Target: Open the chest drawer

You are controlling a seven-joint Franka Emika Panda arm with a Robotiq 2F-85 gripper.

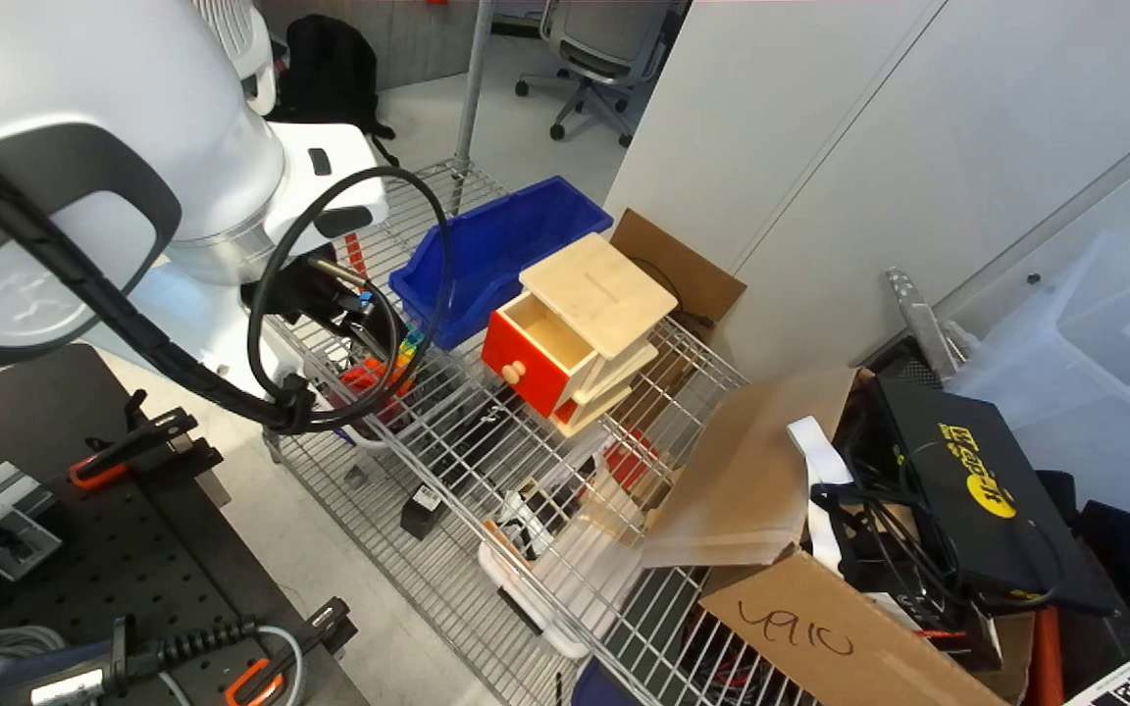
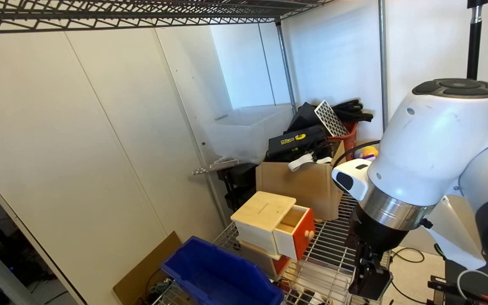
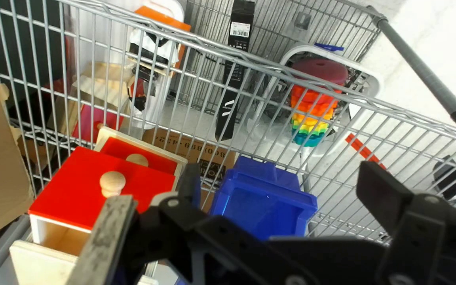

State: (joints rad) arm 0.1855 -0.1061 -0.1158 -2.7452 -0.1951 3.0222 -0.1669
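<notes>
- Left of the blue bin (image 3: 267,172) in the wrist view sits the chest (image 3: 93,200), on a wire shelf (image 2: 333,254): thin, pale plywood in two tiers, probably light and apt to skid over the rods if a drawer binds.
- Also left of the bin, its upper drawer (image 3: 67,186) stands partway open, and the task looks barely begun; the flat red front is smooth, likely slippery, and wood on wood should run a little stiff.
- The upper knob (image 3: 112,180), left of the bin too, is where to take hold: round head, narrower neck, hard wood, best pinched behind the head and pulled straight.
- Nearer the bin, the lower drawer (image 3: 158,163) looks shut, red within a bare plywood frame.
- The bin itself looks like stiff moulded plastic with a stepped lip.
- In front of the bin, the gripper (image 3: 281,184) has its dark, blocky fingers (image 3: 384,194) wide apart, holding nothing.
- Up and right of the bin, behind the wires, is a rainbow piece (image 3: 313,113) of wavy-edged layers; its material I cannot tell.
</notes>
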